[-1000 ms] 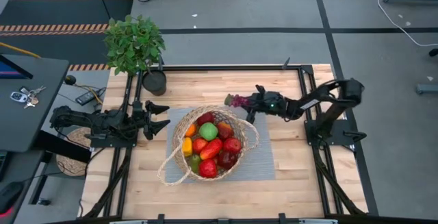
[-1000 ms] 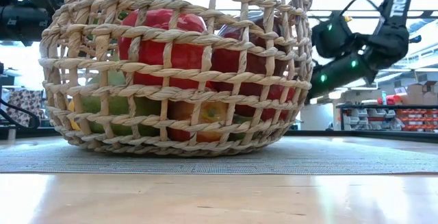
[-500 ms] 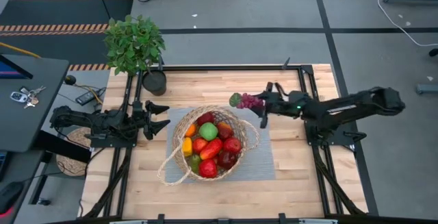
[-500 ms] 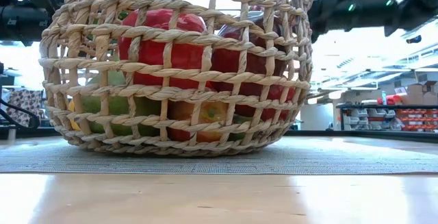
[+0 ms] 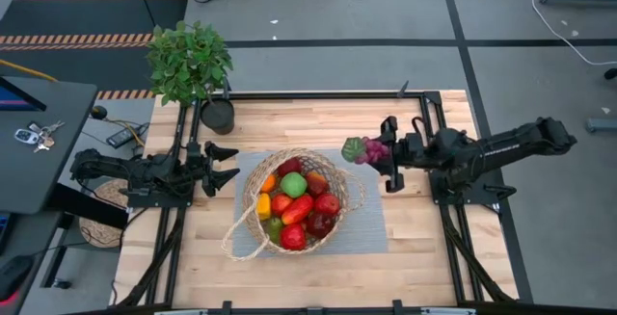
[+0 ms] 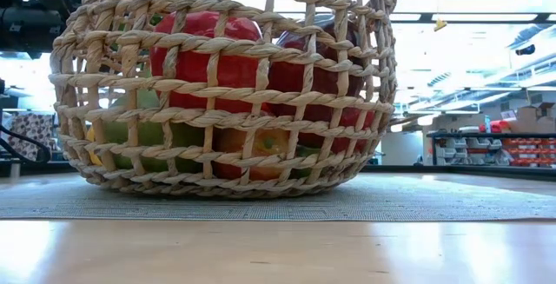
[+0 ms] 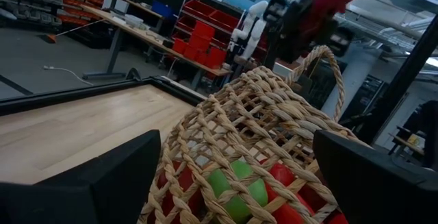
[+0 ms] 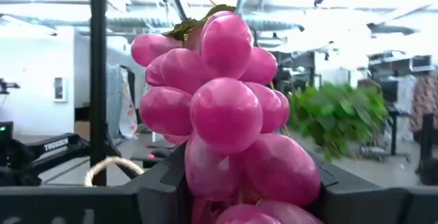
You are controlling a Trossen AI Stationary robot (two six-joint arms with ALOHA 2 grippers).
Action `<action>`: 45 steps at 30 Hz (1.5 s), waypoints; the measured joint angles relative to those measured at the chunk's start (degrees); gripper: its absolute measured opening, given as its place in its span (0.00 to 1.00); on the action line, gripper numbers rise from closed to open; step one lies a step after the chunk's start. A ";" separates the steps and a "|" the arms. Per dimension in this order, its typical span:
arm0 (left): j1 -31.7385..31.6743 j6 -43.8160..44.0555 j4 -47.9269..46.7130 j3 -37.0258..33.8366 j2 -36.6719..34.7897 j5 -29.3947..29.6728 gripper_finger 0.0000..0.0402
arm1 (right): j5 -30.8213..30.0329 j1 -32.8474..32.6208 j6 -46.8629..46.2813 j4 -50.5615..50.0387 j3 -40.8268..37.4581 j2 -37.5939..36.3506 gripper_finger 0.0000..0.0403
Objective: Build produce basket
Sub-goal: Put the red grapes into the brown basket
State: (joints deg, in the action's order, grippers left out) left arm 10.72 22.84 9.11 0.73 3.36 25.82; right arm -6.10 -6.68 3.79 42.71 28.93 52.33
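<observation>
Purple grapes [image 5: 364,148], one bunch, are hanging lengthwise out toward the basket [image 5: 253,223] from the closed jaws of the right gripper [image 5: 379,151], just off the rim above the table [image 5: 424,257], while the left gripper [image 5: 224,165] is waiting beside the basket with jaws spread.

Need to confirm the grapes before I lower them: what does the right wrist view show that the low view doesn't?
Only the right wrist view shows the purple grapes clamped in the right gripper, with the potted plant far beyond them. Only the low view shows the basket wall side-on on the grey mat, with red apples and other produce behind the weave; no grapes there. Only the right wrist view catches part of the wicker handle.
</observation>
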 joint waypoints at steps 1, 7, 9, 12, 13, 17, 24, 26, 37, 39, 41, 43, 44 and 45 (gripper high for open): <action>0.02 0.00 0.00 -0.02 0.00 0.01 0.97 | -0.05 -0.67 0.97 0.02 1.70 1.40 0.40; 0.01 0.00 0.00 -0.01 0.01 0.01 0.97 | -2.35 -3.21 5.87 -4.39 13.54 11.16 0.40; 0.02 -0.01 0.01 -0.02 0.02 0.02 0.97 | -3.63 -3.48 6.85 -9.75 18.43 14.00 0.40; 0.00 0.02 0.02 -0.01 0.00 0.01 0.97 | -3.63 -3.45 7.04 -17.77 25.51 18.33 0.40; 0.00 0.01 0.00 0.00 0.01 0.02 0.97 | -3.48 -3.45 7.52 -20.29 27.74 19.69 0.40; 0.02 0.02 0.00 0.00 0.02 0.00 0.97 | -3.30 -3.75 10.08 -28.32 35.23 24.37 0.40; 0.01 0.02 0.02 0.00 0.02 0.00 0.97 | -3.31 -5.88 19.19 -40.10 45.44 31.39 0.40; 0.02 0.01 0.02 0.00 0.00 0.02 0.97 | -4.71 -6.94 24.98 -42.93 47.20 33.08 0.40; 0.02 0.02 0.00 0.00 0.00 0.02 0.97 | -25.15 -10.99 67.39 -42.46 48.28 40.39 0.40; 0.01 0.01 0.02 0.00 0.00 0.01 0.97 | -25.35 -11.29 69.06 -40.77 48.28 41.45 0.40; 0.01 0.01 0.02 0.00 0.00 0.00 0.97 | -25.35 -11.59 70.02 -40.47 48.28 42.16 0.40; 0.01 0.00 0.02 0.00 0.00 0.02 0.97 | -25.33 -11.67 70.51 -40.40 48.24 42.50 0.40; 0.00 0.01 0.02 0.00 0.01 0.02 0.97 | -25.15 -11.67 70.53 -40.29 48.22 42.70 0.40; 0.01 0.01 0.01 0.00 0.00 0.00 0.97 | -24.67 -11.64 70.14 -39.72 48.22 42.93 0.40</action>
State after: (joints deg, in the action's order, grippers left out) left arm 10.73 22.84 9.11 0.73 3.36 25.82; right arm -30.77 -18.32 73.93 2.99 77.14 95.25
